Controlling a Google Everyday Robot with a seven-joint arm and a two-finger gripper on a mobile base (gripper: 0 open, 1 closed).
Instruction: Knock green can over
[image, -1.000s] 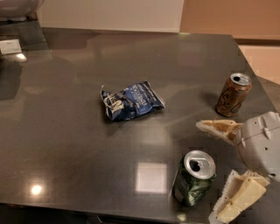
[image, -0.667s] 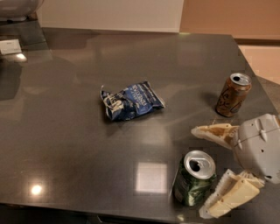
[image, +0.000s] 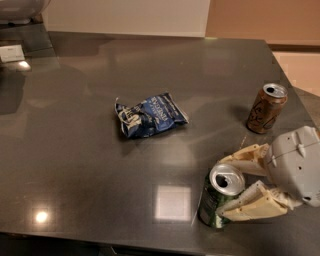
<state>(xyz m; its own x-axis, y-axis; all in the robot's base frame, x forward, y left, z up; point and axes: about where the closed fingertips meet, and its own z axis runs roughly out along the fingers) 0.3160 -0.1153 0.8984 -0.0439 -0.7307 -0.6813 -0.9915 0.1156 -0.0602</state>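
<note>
Green can (image: 219, 196): upright on tabletop (image: 90, 165), camera-side of brown can (image: 266, 108); not toppled. Hand (image: 225, 186): also camera-side of brown can, fingers apart, flanking green can. Outstanding, by my judgement: the tipping push itself.

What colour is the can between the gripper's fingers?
Mottled green can, silver top; gripper straddles it; camera view.

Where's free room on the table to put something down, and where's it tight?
Free: table left of the chip bag; the far strip behind it; the front middle between bag and green can. Tight: right front corner, where the gripper has its fingers spread either side of the green can, brown can just behind.
</note>
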